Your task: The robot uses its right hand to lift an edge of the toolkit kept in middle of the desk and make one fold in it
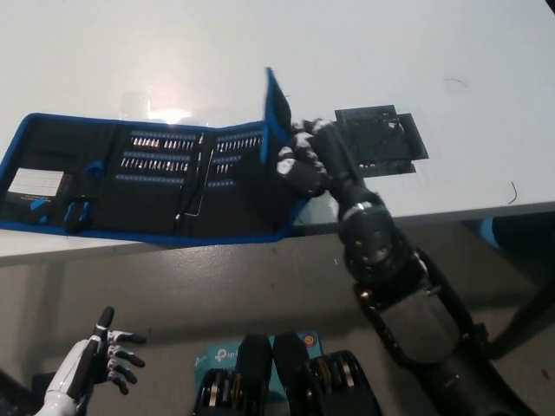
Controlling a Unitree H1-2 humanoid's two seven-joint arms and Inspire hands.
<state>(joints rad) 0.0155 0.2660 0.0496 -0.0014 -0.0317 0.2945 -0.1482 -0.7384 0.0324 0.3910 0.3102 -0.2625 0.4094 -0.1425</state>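
Mid-fold: the right hand [303, 165] grips the toolkit's [147, 178] end flap, standing it upright just left of the hand — next, tip it leftward onto the panel lying on the desk [364, 52]. Left hand [108, 355] rests low, fingers spread, empty.

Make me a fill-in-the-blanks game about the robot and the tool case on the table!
1. The black fabric toolkit with blue trim lies on a ____ desk.
2. The robot's ____ right hand pushes up the toolkit's right-end flap.
3. That flap stands nearly ____.
4. The white left hand rests low, with its fingers ____, holding nothing.

Missing words: white; black; upright; apart
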